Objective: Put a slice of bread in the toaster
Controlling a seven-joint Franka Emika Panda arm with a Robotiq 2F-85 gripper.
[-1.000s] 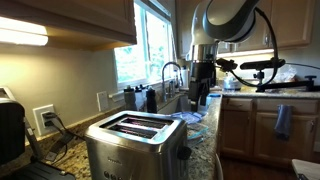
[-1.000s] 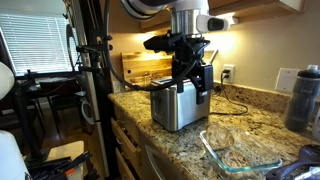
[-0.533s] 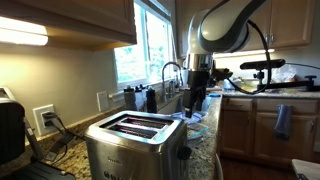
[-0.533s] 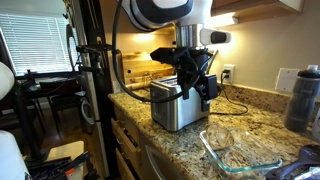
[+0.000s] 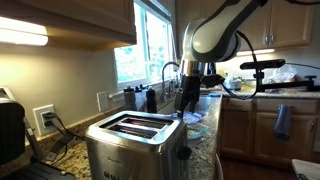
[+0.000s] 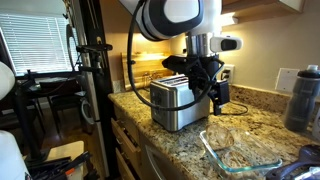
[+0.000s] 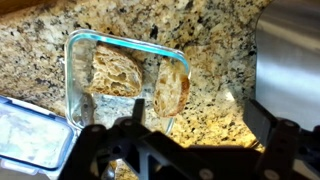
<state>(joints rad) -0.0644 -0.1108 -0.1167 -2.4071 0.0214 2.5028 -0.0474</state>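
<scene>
Two tan slices of bread, one lying flat [image 7: 117,72] and one more on edge [image 7: 173,88], rest in a clear glass container [image 7: 75,45] on the granite counter. The brushed steel toaster [image 5: 135,140] stands on the counter with its two top slots empty; it also shows in an exterior view [image 6: 178,103] and at the right edge of the wrist view [image 7: 292,50]. My gripper [image 7: 200,125] is open and empty. It hangs above the counter between the container and the toaster, and shows in both exterior views [image 5: 186,105] [image 6: 215,100].
The glass container [image 6: 240,150] sits near the counter's front edge. A blue-rimmed lid [image 7: 30,140] lies beside it. A dark bottle [image 6: 303,95] stands at the far right. A black appliance [image 5: 10,130], a sink faucet [image 5: 172,72] and a window are nearby.
The arm has moved a little to the side and has come a little lower. The gripper stays open and empty.
</scene>
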